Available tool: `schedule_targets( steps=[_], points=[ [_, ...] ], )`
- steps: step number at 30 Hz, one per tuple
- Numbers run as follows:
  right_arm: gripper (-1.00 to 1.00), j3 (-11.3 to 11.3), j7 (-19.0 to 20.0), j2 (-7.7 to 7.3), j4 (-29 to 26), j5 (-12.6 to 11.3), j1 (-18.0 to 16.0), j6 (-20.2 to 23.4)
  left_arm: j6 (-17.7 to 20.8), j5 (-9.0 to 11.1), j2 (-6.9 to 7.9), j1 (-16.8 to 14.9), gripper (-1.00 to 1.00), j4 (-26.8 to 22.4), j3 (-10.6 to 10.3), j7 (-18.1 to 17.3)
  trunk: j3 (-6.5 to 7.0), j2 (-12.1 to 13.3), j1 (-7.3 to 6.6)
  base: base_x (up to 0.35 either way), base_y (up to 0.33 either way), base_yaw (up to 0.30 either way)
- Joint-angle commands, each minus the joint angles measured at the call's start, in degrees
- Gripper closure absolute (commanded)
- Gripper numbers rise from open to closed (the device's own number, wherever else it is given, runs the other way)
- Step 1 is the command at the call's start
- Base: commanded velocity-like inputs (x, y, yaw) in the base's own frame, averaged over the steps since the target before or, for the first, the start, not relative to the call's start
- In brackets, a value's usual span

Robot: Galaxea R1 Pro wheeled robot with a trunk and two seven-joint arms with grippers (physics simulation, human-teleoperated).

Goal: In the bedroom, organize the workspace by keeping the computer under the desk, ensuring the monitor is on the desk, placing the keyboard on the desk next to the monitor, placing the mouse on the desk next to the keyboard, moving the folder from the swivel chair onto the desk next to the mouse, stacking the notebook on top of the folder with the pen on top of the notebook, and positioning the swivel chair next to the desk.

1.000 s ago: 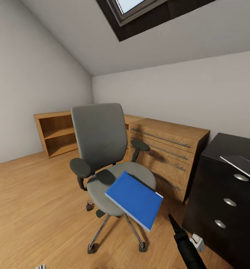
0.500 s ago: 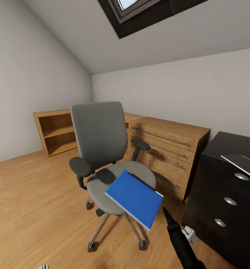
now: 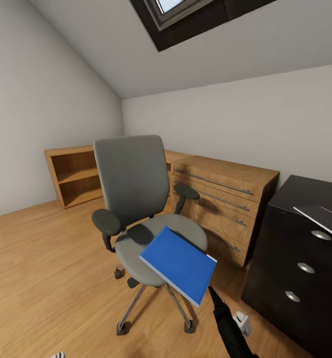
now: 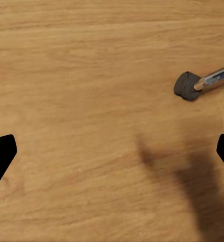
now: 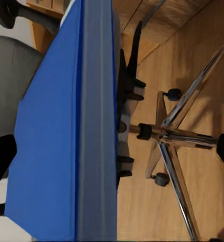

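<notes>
Change: right arm point(image 3: 229, 328) has slid closer to the swivel chair since a second ago, its black tip now just under the folder's overhanging corner; chair and folder unchanged.
Bookshelf point(image 3: 72, 179): one, pale wood, open boxes, against the wall behind the swivel chair.
Swivel chair point(image 3: 136, 199): one; grey matte seat and tall flat back, two rounded black padded armrests, chrome star base on dark castors.
Folder point(image 3: 178, 264): one, bright blue, smooth plain cover, thick rectangle; lies on the swivel chair's seat, front corner jutting past the seat edge. In the right wrist view its blue spine point(image 5: 94, 121) is seen edge-on, close to the camera.
Left gripper point(image 4: 112, 151): two black fingertips spread wide at the frame edges, nothing between them; below is wood-grain floor point(image 4: 81, 75) and one chair castor point(image 4: 187, 85) on a chrome leg.
Right gripper point(image 5: 112, 156): fingertips wide apart, gripping nothing.
Dresser point(image 3: 225, 204): one, light wood, long metal bar handles, beside the swivel chair.
Desk point(image 3: 295, 268): black drawer unit, three round silver knobs.
Thin grey sheet: on the desk top, overhanging its edge.
</notes>
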Motion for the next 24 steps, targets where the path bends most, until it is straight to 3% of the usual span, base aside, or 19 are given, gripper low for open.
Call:
schedule_targets(
  steps=[1, 8, 11, 16, 24],
  points=[
    [-1.0, 0.01, 0.15, 0.01, 0.27, -0.59, 0.01, 0.1, 0.3, 0.6, 0.02, 0.02, -1.0, -0.13, -0.05, 0.33, -0.04, -0.02, 0.0, 0.0, 0.0, 0.0],
    [-1.0, 0.46, 0.13, 0.22, 1.72, -0.52, 0.01, 0.08, 0.3, 0.6, 0.01, 0.02, -1.0, -0.13, -0.05, 0.33, -0.04, -0.02, 0.0, 0.0, 0.0, 0.0],
    [-1.0, 3.07, 0.13, 0.47, 1.87, -0.47, 0.01, -0.09, 0.3, 0.6, 0.01, 0.02, -1.0, -0.13, -0.11, 0.33, -0.04, -0.02, 0.0, 0.0, 0.0, 0.0],
    [-1.0, 5.44, 0.2, 0.53, 1.9, -0.4, 0.01, -0.17, 0.3, 0.6, -0.02, 0.02, -1.0, -0.06, -0.12, 0.33, -0.04, -0.02, 0.0, 0.0, 0.0, 0.0],
    [-1.0, 6.41, 0.43, 0.54, 1.73, -0.31, 0.01, -0.15, 0.3, 0.64, -0.07, 0.02, -1.0, -0.02, -0.14, 0.39, -0.04, -0.02, 0.0, 0.0, 0.0, 0.0]
  ],
)
